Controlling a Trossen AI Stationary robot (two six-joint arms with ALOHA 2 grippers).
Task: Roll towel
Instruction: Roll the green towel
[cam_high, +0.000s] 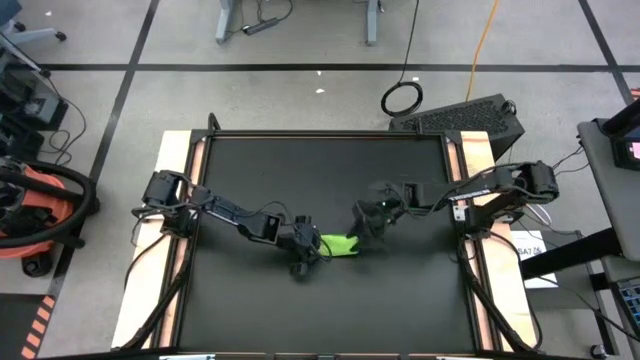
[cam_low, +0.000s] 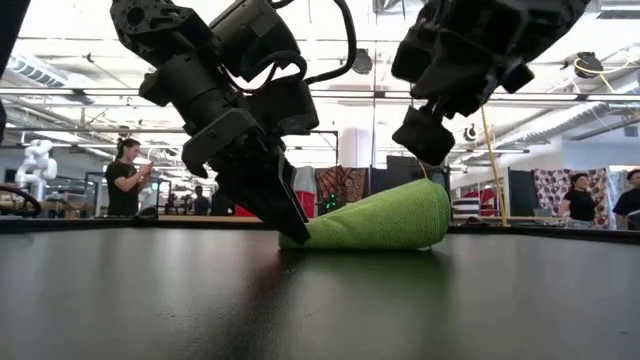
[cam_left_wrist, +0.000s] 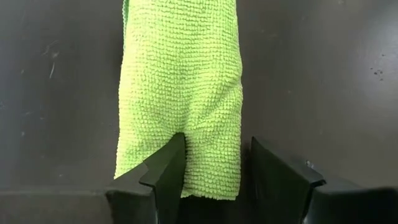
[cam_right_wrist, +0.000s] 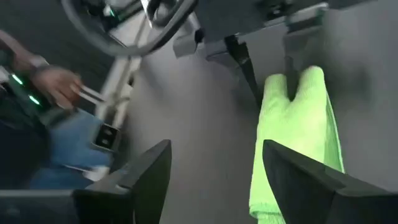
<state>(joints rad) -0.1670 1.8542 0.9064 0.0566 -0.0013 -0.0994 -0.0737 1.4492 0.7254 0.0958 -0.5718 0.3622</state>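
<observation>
Dark fingers of the left gripper (cam_left_wrist: 214, 177) sit closest, spread apart around the near end of the towel (cam_left_wrist: 180, 93); one finger (cam_left_wrist: 166, 171) presses into the green cloth while the other stands just beside its edge on the bare black mat (cam_left_wrist: 323, 74). From table height, that same left gripper (cam_low: 262, 190) slants down so its tip touches the mat right at the towel's low, thin end. The towel (cam_low: 385, 218) lies ahead of it as a narrow folded strip, rising into a thicker rounded bulge at its far end. Seen from above, the towel (cam_high: 340, 244) stretches from the left gripper (cam_high: 306, 246) across to the right gripper (cam_high: 374, 224), roughly mid-table. The right gripper (cam_low: 425, 135) hangs just above the thick end, not touching it. Its own camera shows its fingers (cam_right_wrist: 143, 168) held wide apart, the towel (cam_right_wrist: 292, 134) lying beyond and partly under one of them. Behind the table, a person (cam_low: 128, 178) stands in the room.
</observation>
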